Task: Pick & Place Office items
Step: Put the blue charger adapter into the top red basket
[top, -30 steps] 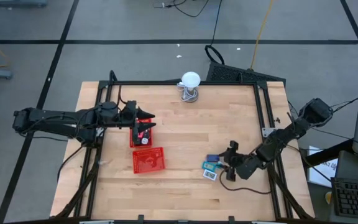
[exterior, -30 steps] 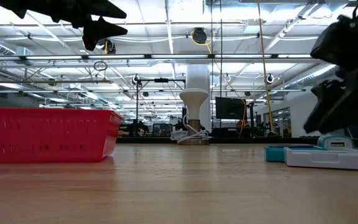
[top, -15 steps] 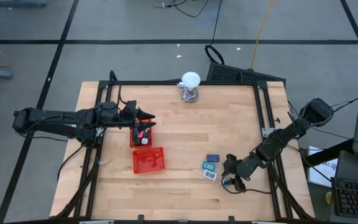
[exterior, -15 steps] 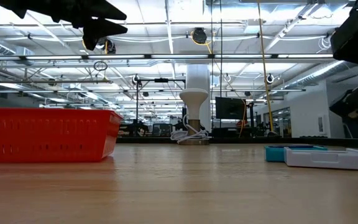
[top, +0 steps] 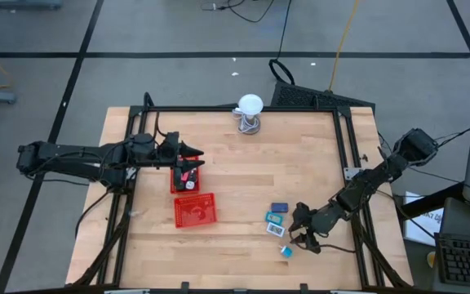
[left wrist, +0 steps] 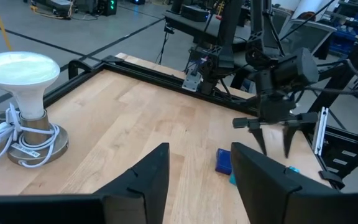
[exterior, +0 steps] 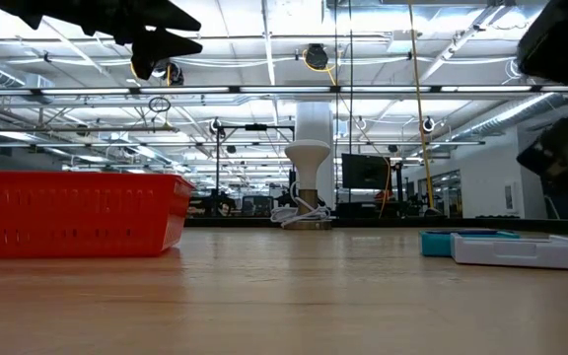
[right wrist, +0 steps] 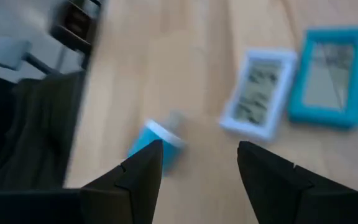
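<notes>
High view: left gripper hanging over the far red mesh tray, jaws apart with nothing between them. Second red tray just nearer, the two trays touching or almost so. Small red and pink pieces lying inside the far tray. White flared lamp on a round base at the far edge of the tabletop.

Right gripper low over the near right part of the tabletop, jaws apart and empty. Three flat items grouped just left of it: dark blue piece farthest, teal-framed item in the middle, white-framed digital display nearest. Small blue-and-white item lying alone nearer still, just in front of the right gripper.

Right wrist view: small blue item blurred, close to one dark finger, not touching as far as can be told; white-framed digital display and teal-framed item side by side beyond.
</notes>
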### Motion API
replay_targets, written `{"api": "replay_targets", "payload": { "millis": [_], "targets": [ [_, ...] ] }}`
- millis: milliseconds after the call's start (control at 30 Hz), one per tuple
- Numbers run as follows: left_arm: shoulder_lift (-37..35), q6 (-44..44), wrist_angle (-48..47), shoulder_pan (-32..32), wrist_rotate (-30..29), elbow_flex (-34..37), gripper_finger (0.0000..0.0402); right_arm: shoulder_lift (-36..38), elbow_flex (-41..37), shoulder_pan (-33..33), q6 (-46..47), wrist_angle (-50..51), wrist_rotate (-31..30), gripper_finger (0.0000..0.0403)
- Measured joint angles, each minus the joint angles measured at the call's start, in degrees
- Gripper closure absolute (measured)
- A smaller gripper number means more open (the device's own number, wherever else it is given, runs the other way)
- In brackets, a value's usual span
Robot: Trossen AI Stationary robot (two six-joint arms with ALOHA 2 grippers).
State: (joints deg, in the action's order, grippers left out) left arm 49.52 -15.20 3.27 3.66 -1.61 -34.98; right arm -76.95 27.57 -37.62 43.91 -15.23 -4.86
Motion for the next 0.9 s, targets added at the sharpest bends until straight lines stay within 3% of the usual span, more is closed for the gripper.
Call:
{"api": "replay_targets", "payload": {
  "millis": [133,267,533,700,900],
  "targets": [
    [0.0,0.0,0.0,0.0,0.0,0.0,0.0215,-0.2,0.1,-2.4,-2.7,-5.0,-3.8,0.0207],
    [0.0,0.0,0.0,0.0,0.0,0.0,0.0203,-2.7,3.7,-4.8,-2.8,-2.9,-8.6,0.0207],
    [0.0,-0.2,0.0,0.0,0.0,0.0,0.0186,-14.0,18.4,-7.1,-10.0,13.7,-7.2,0.0207],
    [0.0,-0.2,0.0,0.0,0.0,0.0,0.0181,-14.9,19.2,-5.9,-12.3,15.7,-6.9,0.0207],
    [0.0,-0.3,0.0,0.0,0.0,0.0,0.019,-14.9,19.2,-2.6,-10.7,24.9,-7.1,0.0207]
  ]
}}
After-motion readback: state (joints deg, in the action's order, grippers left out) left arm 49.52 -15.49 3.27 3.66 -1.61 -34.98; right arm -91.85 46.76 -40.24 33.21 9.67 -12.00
